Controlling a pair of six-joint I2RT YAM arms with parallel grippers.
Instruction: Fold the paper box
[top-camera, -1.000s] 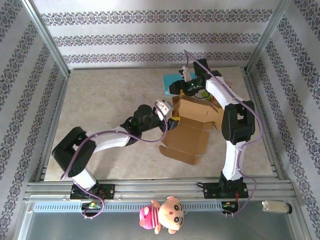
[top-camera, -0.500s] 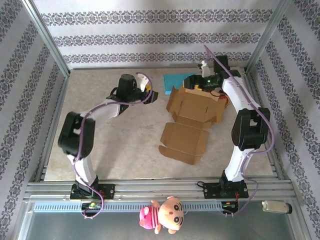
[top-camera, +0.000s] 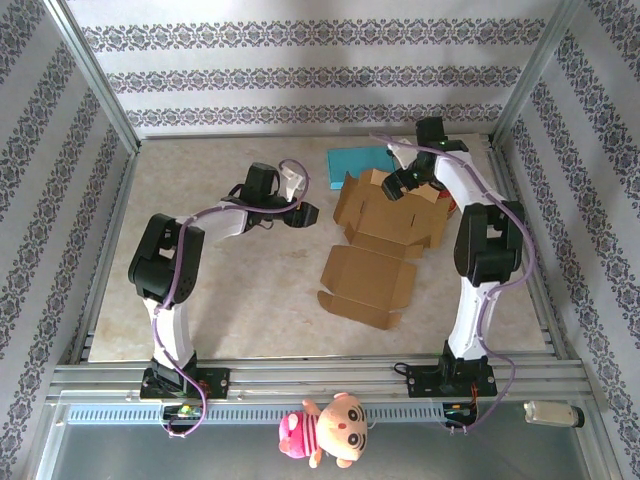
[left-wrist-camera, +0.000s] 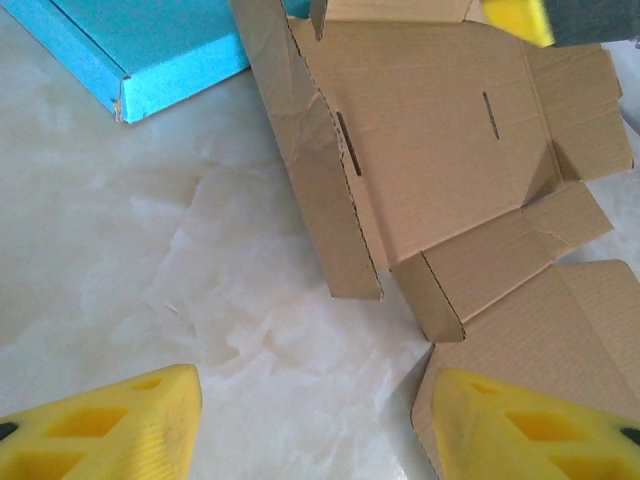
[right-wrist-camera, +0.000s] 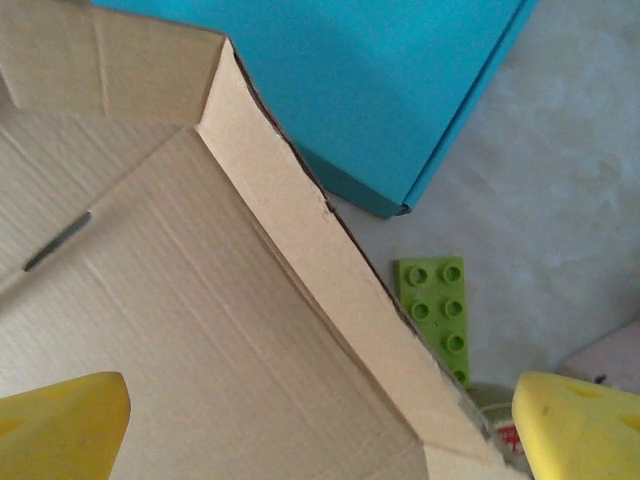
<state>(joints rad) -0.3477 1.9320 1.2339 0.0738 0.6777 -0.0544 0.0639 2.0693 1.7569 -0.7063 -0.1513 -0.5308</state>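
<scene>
Table (top-camera: 230, 290): pale beige marbled top, flat.

Paper box (top-camera: 372, 275): brown corrugated card, lying right of centre and mostly unfolded. The near panel and its flaps lie flat on the surface. The far section has side walls raised and two narrow slots cut in its floor panel.

Blue box (top-camera: 355, 160): flat, lying on the far side of the table at the paper box's far-left corner. Cannot tell whether the two touch.

Green brick (right-wrist-camera: 440, 310): studded, lying flat on the table near the blue box's corner. It is close against the paper box's raised wall, which hides its lower end.
</scene>
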